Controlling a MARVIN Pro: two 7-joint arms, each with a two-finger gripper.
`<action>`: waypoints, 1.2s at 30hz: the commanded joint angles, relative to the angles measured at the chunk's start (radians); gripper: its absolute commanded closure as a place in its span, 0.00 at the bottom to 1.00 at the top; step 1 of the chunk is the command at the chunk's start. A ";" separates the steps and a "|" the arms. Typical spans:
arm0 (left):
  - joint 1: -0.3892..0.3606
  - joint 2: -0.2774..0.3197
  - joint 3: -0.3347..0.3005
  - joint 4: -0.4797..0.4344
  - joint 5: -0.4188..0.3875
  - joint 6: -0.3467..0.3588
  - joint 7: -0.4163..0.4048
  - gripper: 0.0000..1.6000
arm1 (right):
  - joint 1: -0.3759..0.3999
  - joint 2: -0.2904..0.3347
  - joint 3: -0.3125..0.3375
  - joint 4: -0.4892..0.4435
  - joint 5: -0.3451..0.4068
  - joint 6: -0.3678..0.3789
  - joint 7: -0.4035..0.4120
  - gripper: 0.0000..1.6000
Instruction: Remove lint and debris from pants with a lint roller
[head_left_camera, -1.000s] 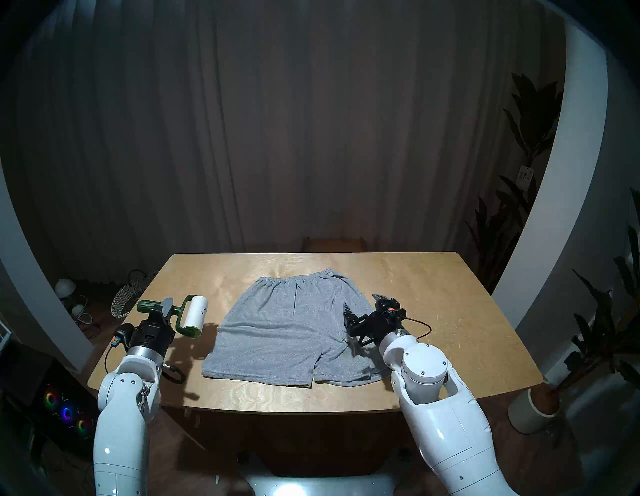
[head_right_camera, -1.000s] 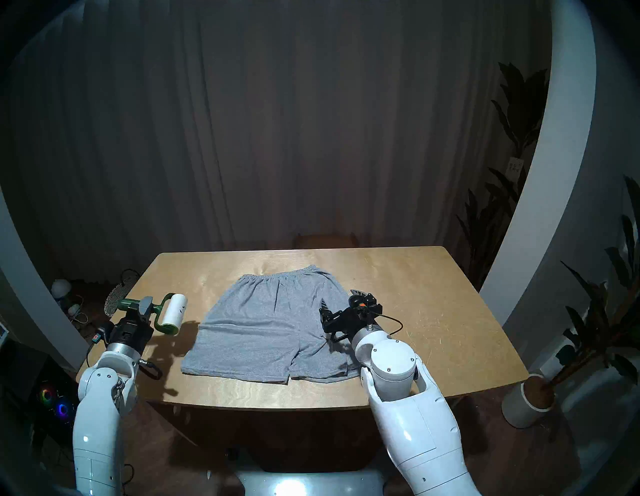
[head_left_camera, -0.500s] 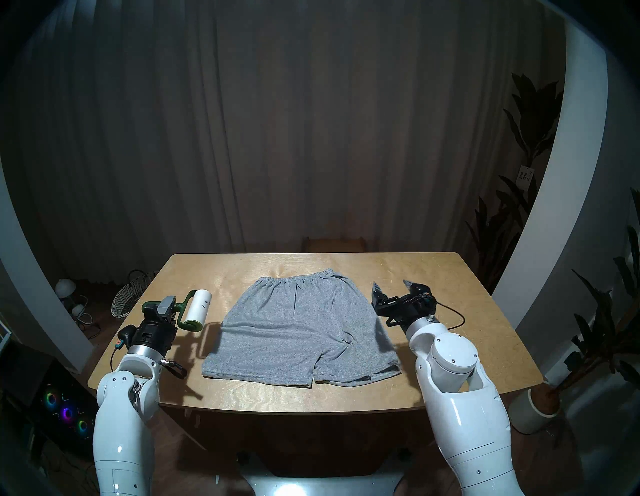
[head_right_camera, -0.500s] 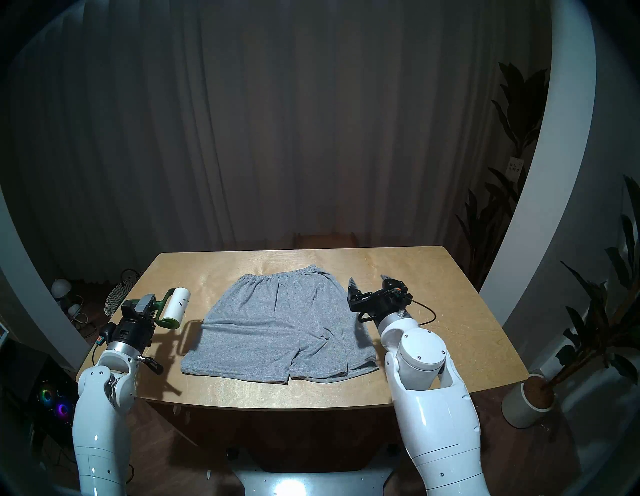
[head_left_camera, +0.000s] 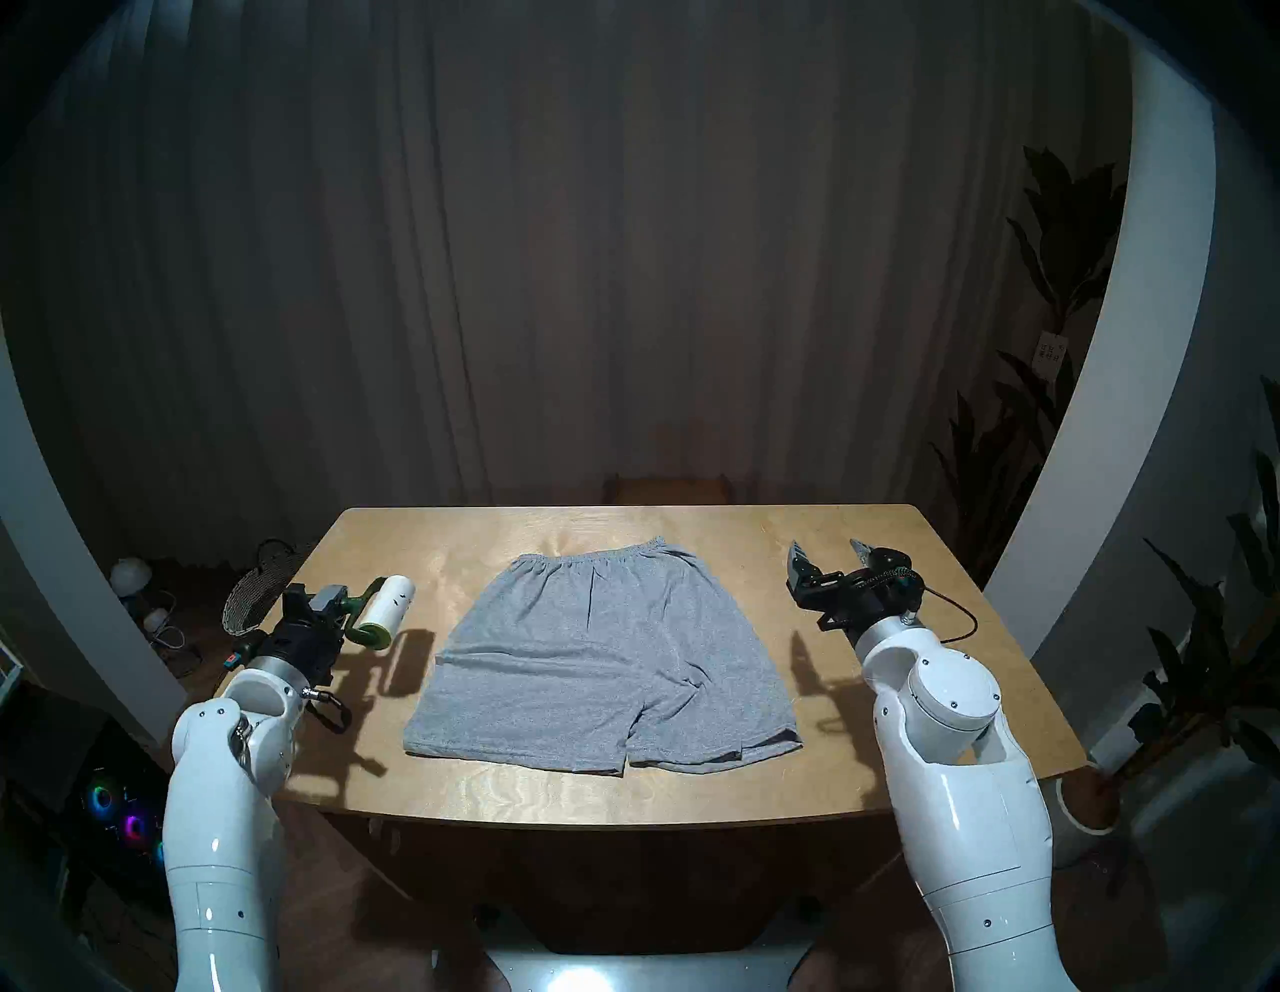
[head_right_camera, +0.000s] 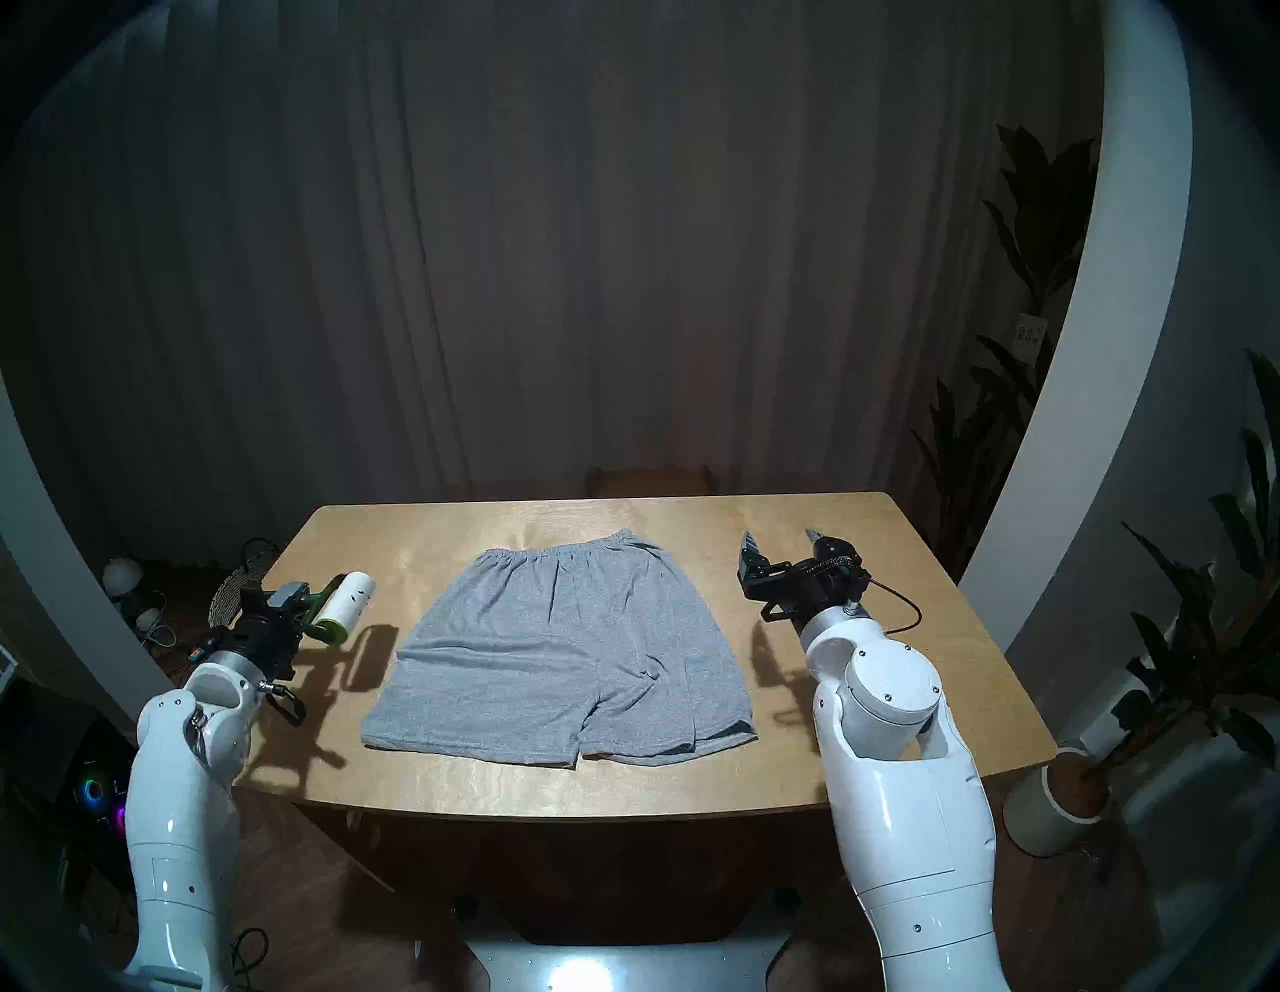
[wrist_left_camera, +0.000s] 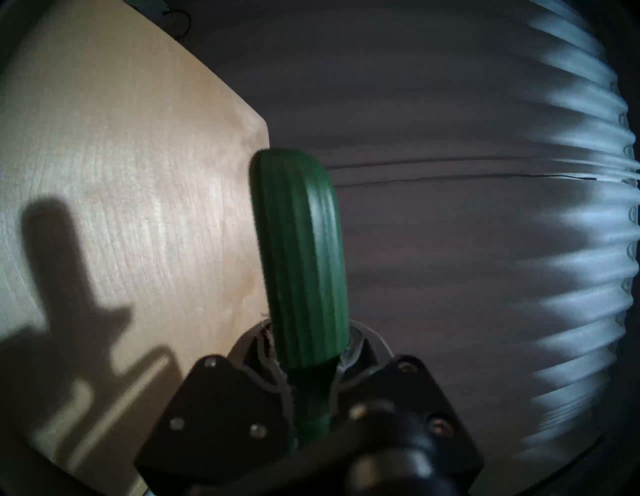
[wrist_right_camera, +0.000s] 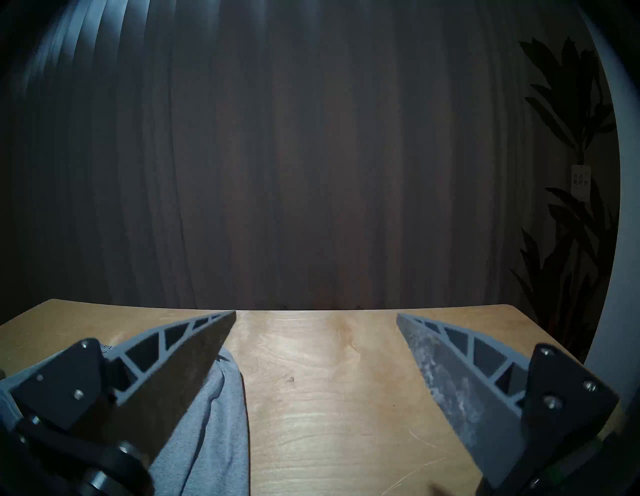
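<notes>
The grey pants (head_left_camera: 602, 658) (head_right_camera: 561, 651) lie flat in the middle of the wooden table (head_left_camera: 864, 520), waistband at the far side. My left gripper (head_left_camera: 332, 604) (head_right_camera: 291, 599) (wrist_left_camera: 308, 381) is shut on the green handle (wrist_left_camera: 301, 263) of the lint roller (head_left_camera: 391, 609) (head_right_camera: 350, 603), held above the table left of the pants and apart from them. Black specks of lint and debris (head_left_camera: 400, 600) stick to the white roll; I make out none on the cloth. My right gripper (head_left_camera: 828, 551) (head_right_camera: 779, 537) (wrist_right_camera: 317, 313) hangs open and empty right of the pants (wrist_right_camera: 214, 433).
A woven basket (head_left_camera: 256, 596) and a lit computer case (head_left_camera: 131, 824) sit on the floor at the left. A potted plant (head_left_camera: 1080, 810) stands by the table's right front corner. A wooden stool (head_left_camera: 668, 488) is behind the table, before dark curtains.
My right gripper, still open, has moved from above the pants' right leg to the right and farther away, off the cloth. My left arm has drawn the lint roller slightly left and back.
</notes>
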 joint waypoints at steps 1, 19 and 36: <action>-0.111 0.045 0.025 0.058 -0.071 0.022 0.047 1.00 | 0.013 0.000 -0.005 -0.033 -0.017 -0.014 -0.013 0.00; -0.264 0.131 0.109 0.240 -0.125 0.029 0.160 1.00 | -0.004 -0.007 -0.023 -0.053 -0.062 -0.014 -0.068 0.00; -0.417 0.180 0.206 0.454 -0.089 0.029 0.216 1.00 | -0.018 -0.025 -0.032 -0.076 -0.089 -0.014 -0.125 0.00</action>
